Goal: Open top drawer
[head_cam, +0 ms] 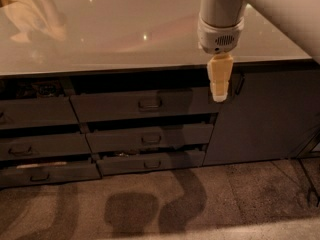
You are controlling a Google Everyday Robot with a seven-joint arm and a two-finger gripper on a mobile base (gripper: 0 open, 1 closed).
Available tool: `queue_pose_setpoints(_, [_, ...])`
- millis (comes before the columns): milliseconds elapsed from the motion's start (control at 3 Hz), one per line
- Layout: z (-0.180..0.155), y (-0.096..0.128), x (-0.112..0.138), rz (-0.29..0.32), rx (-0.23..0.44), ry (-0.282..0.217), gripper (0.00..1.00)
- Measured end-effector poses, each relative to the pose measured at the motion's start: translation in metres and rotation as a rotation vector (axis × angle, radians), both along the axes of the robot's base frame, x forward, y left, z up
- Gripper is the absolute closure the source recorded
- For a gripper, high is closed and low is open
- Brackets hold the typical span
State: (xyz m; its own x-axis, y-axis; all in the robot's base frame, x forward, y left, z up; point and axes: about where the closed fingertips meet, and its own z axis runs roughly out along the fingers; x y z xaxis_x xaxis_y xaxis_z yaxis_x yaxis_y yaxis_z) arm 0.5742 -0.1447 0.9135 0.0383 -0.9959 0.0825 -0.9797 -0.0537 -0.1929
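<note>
The top drawer [115, 106] is the widest dark grey front, just under the countertop in the middle column. It has one small rectangular handle [150, 103] at its centre. Its front stands slightly forward of the cabinet, with a dark gap above it. My gripper [220, 86] hangs cream-coloured from the grey wrist, pointing down in front of the drawer's right end. It is well to the right of the handle and holds nothing that I can see.
Two narrower drawers [150, 138] sit below the top one, and several more [37, 144] fill the left column, all slightly ajar. A plain cabinet door [265, 119] with a vertical handle [240, 84] is at the right. The glossy countertop [100, 34] spans above, with carpet [200, 204] below.
</note>
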Motion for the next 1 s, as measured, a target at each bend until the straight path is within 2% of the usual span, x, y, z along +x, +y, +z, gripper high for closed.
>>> queue_pose_setpoints(333, [-0.001, -0.001, -0.002, 0.002, -0.005, -0.049, 0.0])
queue_pose_setpoints(667, [-0.027, -0.015, -0.02, 0.051, 0.024, -0.139, 0.0])
queue_pose_setpoints(1000, [-0.027, -0.015, -0.02, 0.051, 0.024, -0.139, 0.0])
